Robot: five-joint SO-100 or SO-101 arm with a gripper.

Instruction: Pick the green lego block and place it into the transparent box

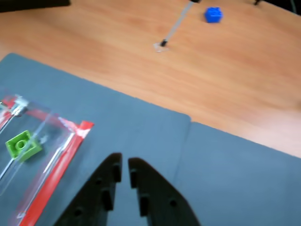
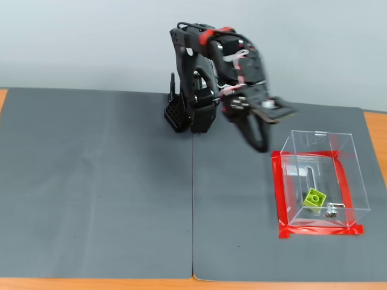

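Wrist view, from its left edge: the transparent box sits there, its clear walls faint and its foot edged with red tape. Inside it, on the base, lies the green lego block, a little tilted, with a small metal fitting beyond it near the box's far end. Just right of the box, at the bottom of the picture, is my gripper. My jaws stand nearly together, only a thin slit between the tips, and they hold nothing. Under them is the grey mat, split by a seam. Beyond the mat runs the wooden table, and on it the foot of a thin metal stand leg and, farther right, a blue lego block, well apart from me.

In the fixed view, the left mat is bare grey. My arm rises at the middle, by the seam between the two mats, and bends over to the right. My gripper points downward, in the air near the box's back left corner, outside its walls. Right of it the transparent box stands upright on the right mat, its red tape around the foot. The green lego block rests on the box's floor toward the front, touching the fitting or just beside it; I cannot tell which.
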